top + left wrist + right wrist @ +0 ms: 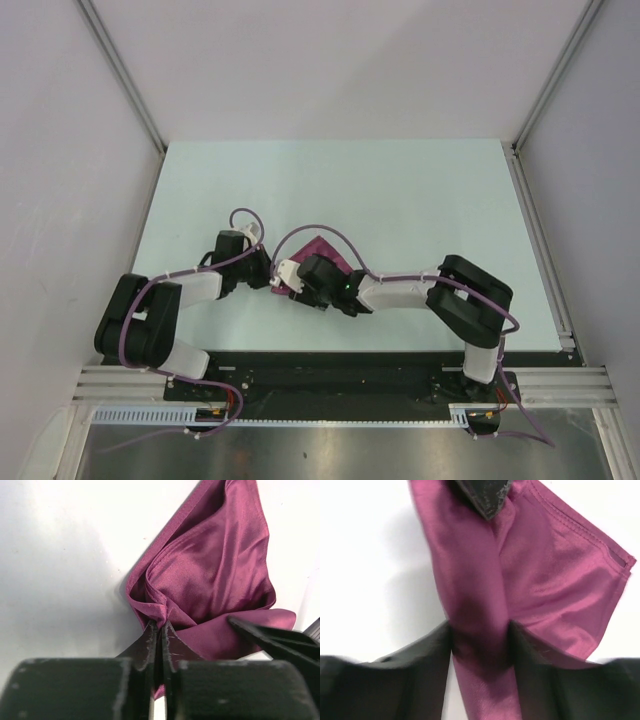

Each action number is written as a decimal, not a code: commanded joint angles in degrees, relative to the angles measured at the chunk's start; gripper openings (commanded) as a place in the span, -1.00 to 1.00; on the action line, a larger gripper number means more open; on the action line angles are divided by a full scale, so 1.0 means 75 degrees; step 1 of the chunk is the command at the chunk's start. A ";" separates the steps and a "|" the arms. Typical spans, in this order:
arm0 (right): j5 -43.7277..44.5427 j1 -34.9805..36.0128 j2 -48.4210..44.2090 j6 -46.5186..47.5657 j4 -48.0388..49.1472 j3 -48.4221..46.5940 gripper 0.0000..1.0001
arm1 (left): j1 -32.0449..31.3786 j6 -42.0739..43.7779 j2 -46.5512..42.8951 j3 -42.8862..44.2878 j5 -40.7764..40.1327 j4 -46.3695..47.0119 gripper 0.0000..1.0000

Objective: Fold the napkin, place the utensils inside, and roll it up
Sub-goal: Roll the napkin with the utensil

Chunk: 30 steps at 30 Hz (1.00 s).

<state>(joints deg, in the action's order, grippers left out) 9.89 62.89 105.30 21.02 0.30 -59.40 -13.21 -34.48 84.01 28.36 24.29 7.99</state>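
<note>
Firmly, the left gripper (160, 628) pinches a bunched napkin (215, 575) corner at its tips, jaws nearly touching; the right gripper (480, 635) is closing on a thick fold running between its fingers (420, 660).

1 high camera looks down over the whole surface (400, 200); 2 wrist cameras sit close, both on the napkin (215, 580).
</note>
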 commanded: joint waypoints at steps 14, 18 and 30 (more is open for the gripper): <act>-0.5888 -0.1835 0.1066 -0.1770 -0.2489 -0.1280 -0.63 | 0.0133 0.0155 -0.2047 -0.0498 -0.1587 -0.0151 0.54; -0.6731 -0.1987 0.1136 -0.2250 -0.2512 -0.1385 -0.68 | 0.0121 0.0261 -0.2925 -0.1026 -0.1271 0.0199 0.53; -0.8373 -0.2655 0.1968 -0.2767 -0.2723 -0.2146 -0.68 | -0.0019 0.0191 -0.4240 -0.2093 -0.0123 0.0962 0.41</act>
<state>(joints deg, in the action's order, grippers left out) -47.66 44.21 117.54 2.13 -17.17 -72.55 -12.80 -33.98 54.04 13.89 19.18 10.48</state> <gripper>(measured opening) 0.228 0.711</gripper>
